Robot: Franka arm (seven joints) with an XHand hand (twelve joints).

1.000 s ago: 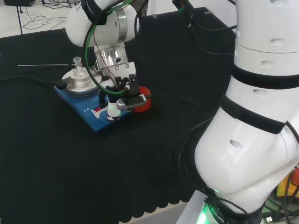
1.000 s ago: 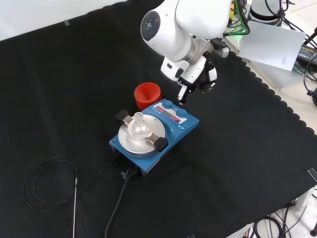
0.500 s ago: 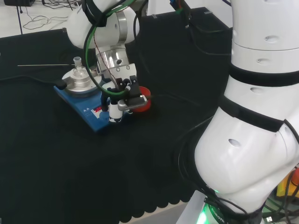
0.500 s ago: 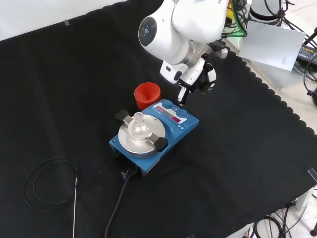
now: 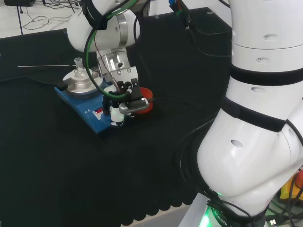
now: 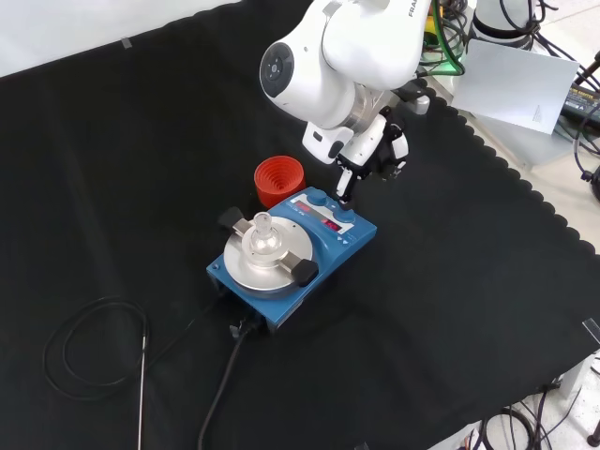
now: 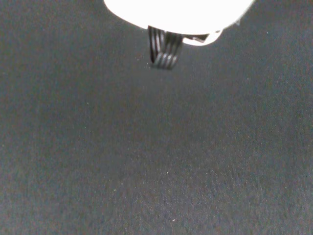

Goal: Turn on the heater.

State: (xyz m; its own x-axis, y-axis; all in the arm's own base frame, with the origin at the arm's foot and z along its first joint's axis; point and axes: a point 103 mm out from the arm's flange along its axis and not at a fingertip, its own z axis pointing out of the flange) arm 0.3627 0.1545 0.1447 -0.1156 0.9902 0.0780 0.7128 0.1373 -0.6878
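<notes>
Front view: blue heater (image 6: 323, 246), round silver plate (image 6: 265, 255)

head: behind and above arm base, looking over links | front: opposite, high, looking down | both share heater (image 5: 90, 101) (image 6: 295, 258) | wrist: close above surface (image 7: 156, 161)

A black cloth (image 6: 487, 281) with a scalloped edge covers the bench. Beyond it, pale floor (image 5: 33, 19) carries loose cables (image 5: 35, 21), and a white sheet (image 6: 516, 84) lies near more wiring.
</notes>
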